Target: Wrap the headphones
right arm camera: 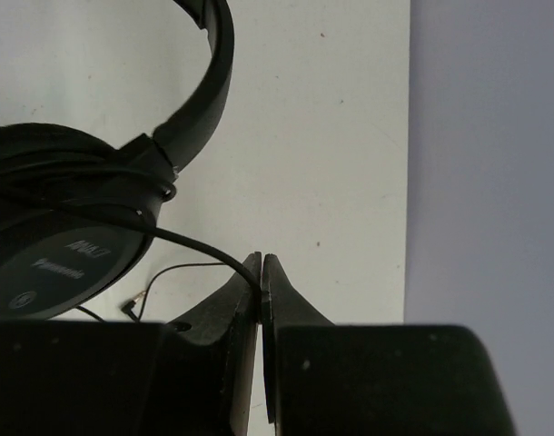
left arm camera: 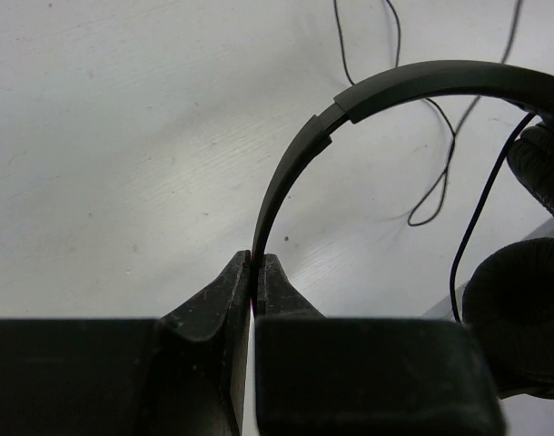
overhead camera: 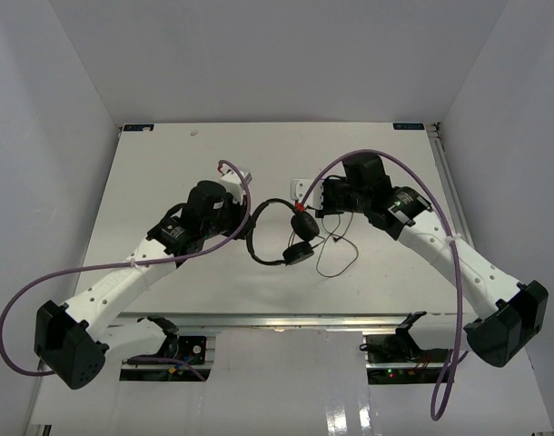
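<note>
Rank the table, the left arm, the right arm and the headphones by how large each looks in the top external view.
1. table, largest.
2. left arm and right arm: they look alike, so not ranked against each other.
3. headphones, smallest.

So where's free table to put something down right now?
Bare: the far strip of the table behind both arms, and the near patch between the arms, below the headphones. Crowded: the middle, where left gripper, right gripper and cord meet.
</note>
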Tool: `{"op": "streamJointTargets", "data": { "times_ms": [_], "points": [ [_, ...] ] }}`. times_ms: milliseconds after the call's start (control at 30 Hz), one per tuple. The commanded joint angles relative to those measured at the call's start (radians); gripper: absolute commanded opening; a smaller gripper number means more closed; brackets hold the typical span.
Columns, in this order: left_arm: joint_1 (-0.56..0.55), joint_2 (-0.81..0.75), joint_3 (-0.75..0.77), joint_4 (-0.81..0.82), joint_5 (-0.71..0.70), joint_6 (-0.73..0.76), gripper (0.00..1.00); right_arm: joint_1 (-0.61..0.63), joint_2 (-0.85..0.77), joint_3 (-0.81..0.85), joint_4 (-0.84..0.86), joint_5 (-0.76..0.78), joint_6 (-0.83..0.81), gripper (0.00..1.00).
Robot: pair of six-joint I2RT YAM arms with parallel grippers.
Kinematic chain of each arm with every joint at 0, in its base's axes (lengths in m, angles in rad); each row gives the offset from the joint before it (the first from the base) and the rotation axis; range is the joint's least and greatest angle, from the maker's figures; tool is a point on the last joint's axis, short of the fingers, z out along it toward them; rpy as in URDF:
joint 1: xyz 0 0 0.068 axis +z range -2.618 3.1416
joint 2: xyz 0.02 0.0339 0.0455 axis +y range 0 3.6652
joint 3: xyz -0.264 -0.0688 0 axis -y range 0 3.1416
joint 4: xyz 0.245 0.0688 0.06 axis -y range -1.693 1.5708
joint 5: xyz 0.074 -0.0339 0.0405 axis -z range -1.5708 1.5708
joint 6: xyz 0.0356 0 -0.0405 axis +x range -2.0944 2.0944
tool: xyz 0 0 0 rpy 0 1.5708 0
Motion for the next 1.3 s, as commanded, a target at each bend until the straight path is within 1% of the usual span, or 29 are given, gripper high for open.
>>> {"op": "streamJointTargets", "data": {
  "times_ms": [0, 233, 400, 500, 633, 700, 800, 933, 1067, 1133, 1200, 1267],
  "points": [
    [0.001, -0.085, -0.002, 0.041, 0.131, -0.004, 0.0, -0.066, 0.022, 0.009, 0.043, -0.146, 0.116, 0.08],
    [0.001, -0.112, 0.013, 0.04, 0.185, -0.031, 0.0, -0.132, 0.068, 0.032, 0.05, -0.324, 0.238, 0.08],
    [0.001, -0.114, 0.027, 0.041, 0.203, -0.056, 0.0, -0.162, 0.101, 0.035, 0.062, -0.415, 0.332, 0.08],
    [0.001, -0.117, 0.045, 0.041, 0.193, -0.071, 0.0, -0.173, 0.118, 0.021, 0.077, -0.509, 0.388, 0.08],
    [0.001, -0.123, 0.071, 0.04, 0.174, -0.085, 0.0, -0.175, 0.123, -0.007, 0.111, -0.598, 0.468, 0.08],
    [0.001, -0.123, 0.089, 0.037, 0.144, -0.102, 0.0, -0.174, 0.129, -0.026, 0.136, -0.669, 0.514, 0.08],
    [0.001, -0.123, 0.112, 0.027, 0.116, -0.116, 0.0, -0.175, 0.13, -0.041, 0.173, -0.718, 0.556, 0.09],
    [0.001, -0.123, 0.132, 0.012, 0.069, -0.136, 0.0, -0.175, 0.125, -0.092, 0.239, -0.781, 0.635, 0.12],
    [0.001, -0.123, 0.162, 0.002, 0.051, -0.149, 0.0, -0.175, 0.129, -0.125, 0.308, -0.825, 0.696, 0.17],
    [0.001, -0.115, 0.192, -0.009, 0.051, -0.155, 0.0, -0.175, 0.134, -0.147, 0.353, -0.843, 0.72, 0.23],
    [0.001, -0.104, 0.217, -0.02, 0.053, -0.156, 0.0, -0.175, 0.142, -0.161, 0.378, -0.855, 0.732, 0.24],
    [0.001, -0.096, 0.261, -0.034, 0.059, -0.164, 0.0, -0.175, 0.159, -0.183, 0.437, -0.882, 0.76, 0.28]
  ]
}}
